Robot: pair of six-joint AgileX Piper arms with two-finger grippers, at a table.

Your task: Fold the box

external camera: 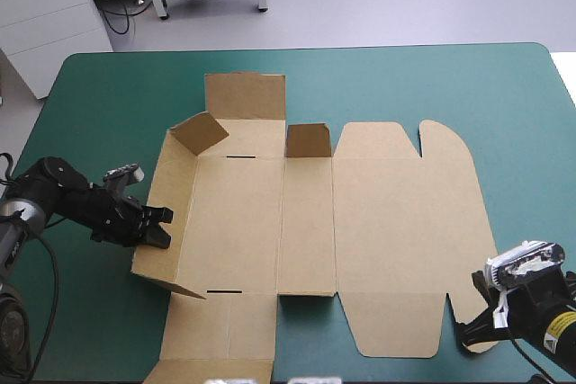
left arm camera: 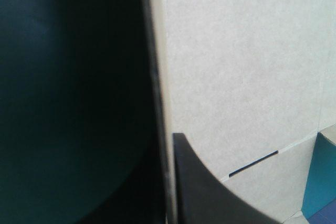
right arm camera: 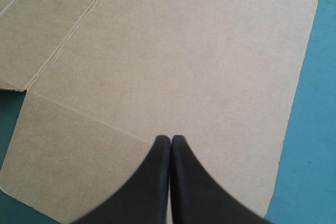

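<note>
Left hand (external camera: 164, 227) pinched the raised left wall (external camera: 173, 182) of the brown box (external camera: 306, 222), which lay otherwise mostly flat on the teal-green table (external camera: 432, 87); right hand (right arm camera: 171, 140), black fingers (right arm camera: 197, 187) pressed together, hung over the lid (right arm camera: 173, 61), near its corner

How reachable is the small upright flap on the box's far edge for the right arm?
Probably yes: the right claw is shut over the near right corner of the box, only flat board lies between it and the flap, and the left claw holds the left wall, well aside.
</note>
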